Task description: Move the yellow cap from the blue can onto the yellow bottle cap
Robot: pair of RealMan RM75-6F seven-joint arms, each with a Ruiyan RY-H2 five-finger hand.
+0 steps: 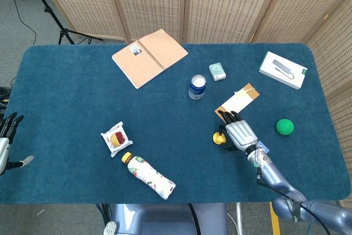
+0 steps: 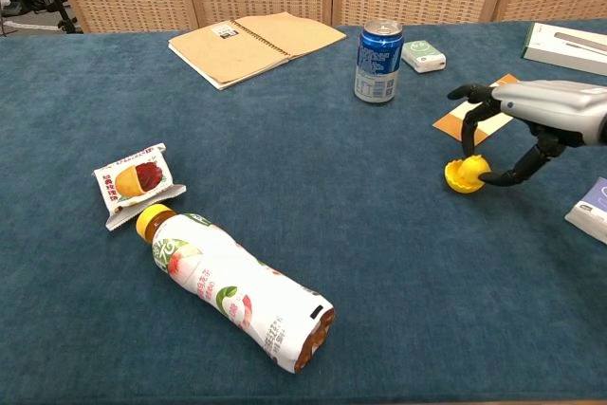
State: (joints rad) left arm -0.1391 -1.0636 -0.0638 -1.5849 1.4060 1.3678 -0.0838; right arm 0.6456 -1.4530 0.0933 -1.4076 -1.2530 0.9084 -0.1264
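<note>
At right of centre in the chest view, the right hand (image 2: 531, 120) pinches the yellow cap (image 2: 466, 175), lowering it onto another yellow cap on the desk (image 2: 313, 187). It looks light, stiff and slick; hold its rim. The bottle's cap (image 2: 153, 221) sits lower left.

Your right hand (image 1: 237, 134) sits over the yellow cap (image 1: 219, 137), well right of the bottle (image 1: 148, 176).
</note>
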